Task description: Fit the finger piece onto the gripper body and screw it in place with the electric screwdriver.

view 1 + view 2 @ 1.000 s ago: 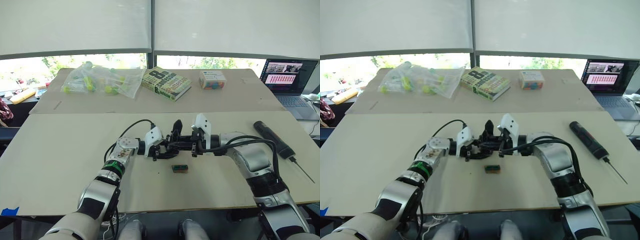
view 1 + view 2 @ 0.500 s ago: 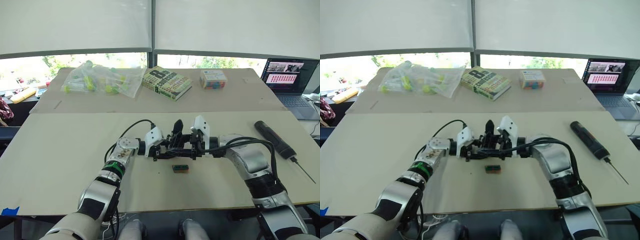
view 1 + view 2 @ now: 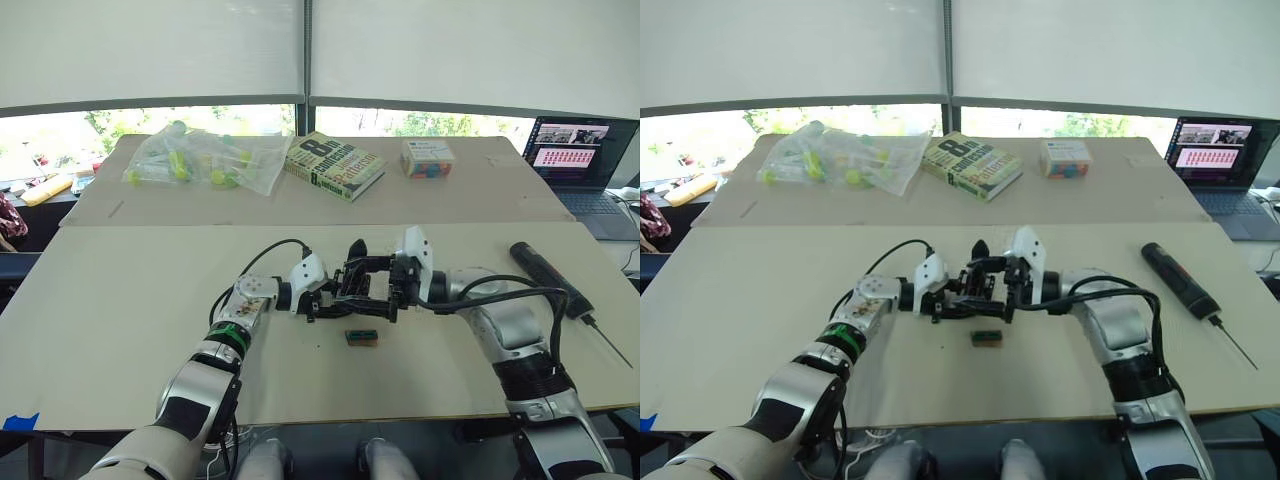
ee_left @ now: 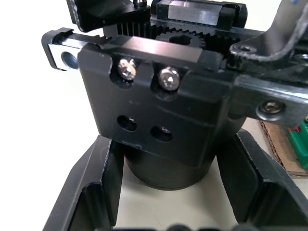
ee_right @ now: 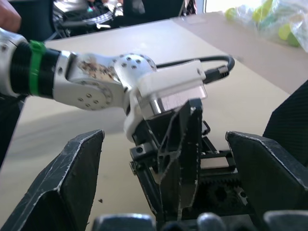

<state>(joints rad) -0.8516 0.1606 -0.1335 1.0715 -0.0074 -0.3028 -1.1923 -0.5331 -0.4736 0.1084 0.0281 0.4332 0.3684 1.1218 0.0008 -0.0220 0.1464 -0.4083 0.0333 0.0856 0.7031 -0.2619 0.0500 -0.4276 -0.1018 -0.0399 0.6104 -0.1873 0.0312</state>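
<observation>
Far beyond both pincers, a clear plastic bag (image 3: pixel 205 160) at the back of the table (image 3: pixel 120 290) holds yellow-green balls and tubes; a book (image 3: pixel 335 165) and a small box (image 3: pixel 427 158) with coloured pieces lie beside it, and a laptop (image 3: pixel 580 165) sits off past the right pincer. The electric screwdriver (image 3: pixel 548 278) lies flat well out to the right of the right gripper (image 3: pixel 388 288), bit end nearer the table's front edge. The gripper body (image 4: pixel 163 110) sits between the fingers (image 4: pixel 94 185) of the left gripper (image 3: pixel 325 298), which pinch its round base on both sides. The right gripper's fingers are spread wide, flanking the upright pointed finger on the body without touching it. A small green-brown box (image 3: pixel 361 337) lies just in front of both pincers. I cannot tell where the loose finger piece is.
</observation>
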